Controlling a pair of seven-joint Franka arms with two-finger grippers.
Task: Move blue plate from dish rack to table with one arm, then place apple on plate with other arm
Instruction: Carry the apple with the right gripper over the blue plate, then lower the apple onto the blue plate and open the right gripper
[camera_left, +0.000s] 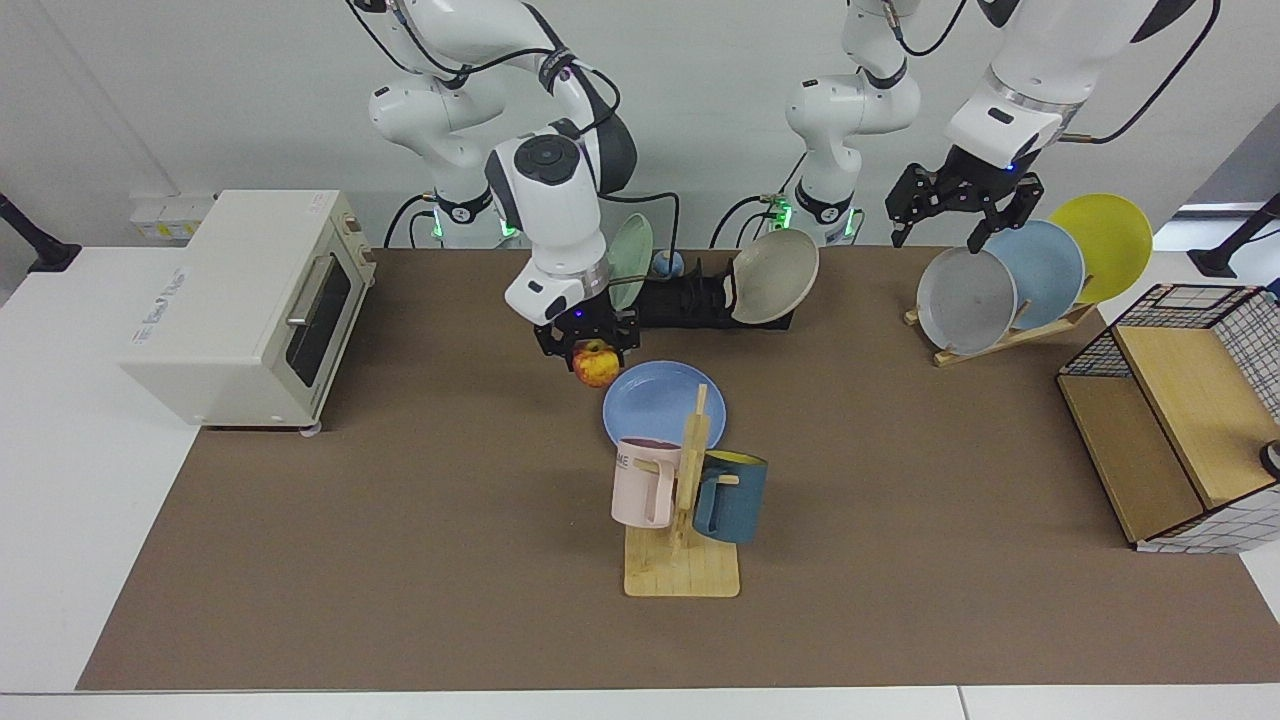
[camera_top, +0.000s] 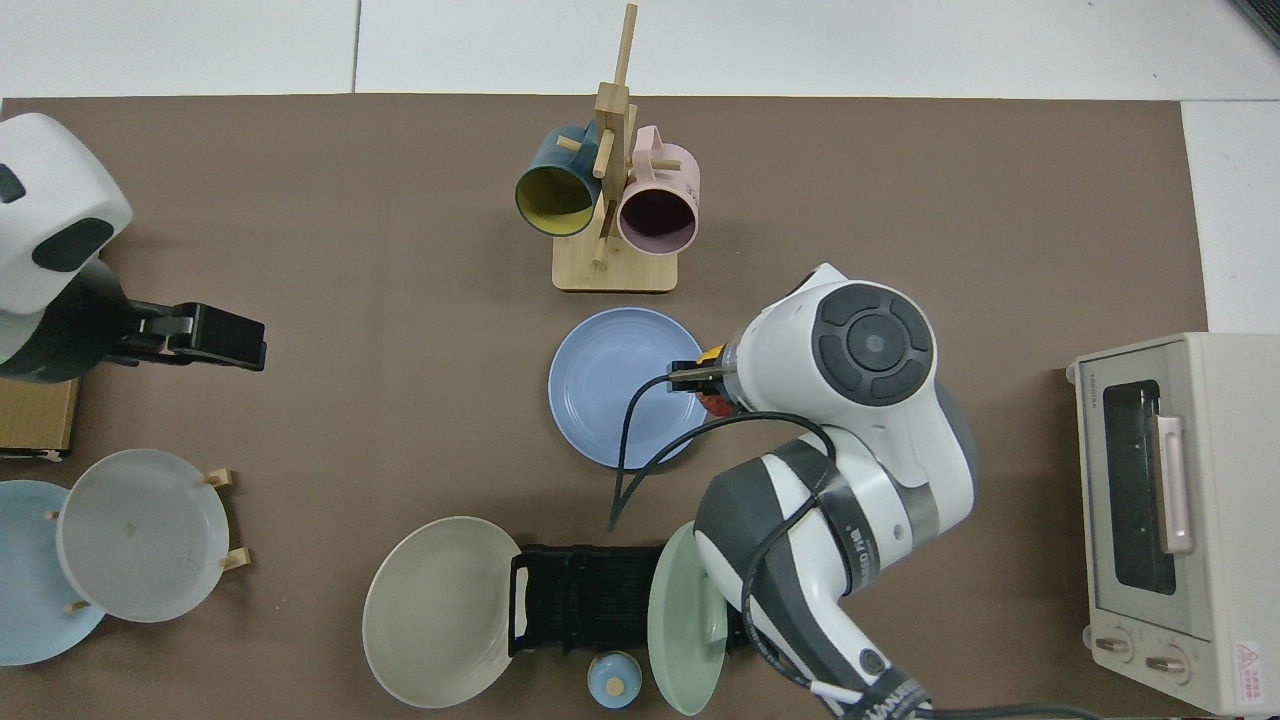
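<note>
Right gripper (camera_left: 585, 338): jaws clamped on the apple (camera_left: 596, 363), held clear of the mat at the plate's (camera_left: 655, 400) rim. In the top view the apple (camera_top: 712, 400) sits at the plate's (camera_top: 620, 385) 3 o'clock edge, mostly hidden under the wrist.

Step in hand, as judged: carry inward to plate centre, lower until the apple rests, then open. A drop from height risks a roll, since the apple is round and the plate shallow and smooth.

Plate: matte blue, flat on the brown felt-like mat of the table (camera_left: 400, 560), the mug stand (camera_left: 685, 500) just beside it, the black slotted rack (camera_left: 690, 300) beyond it.

Left gripper (camera_left: 960, 205): jaws apart, empty, waiting above the wooden plate rack (camera_left: 1000, 335).
</note>
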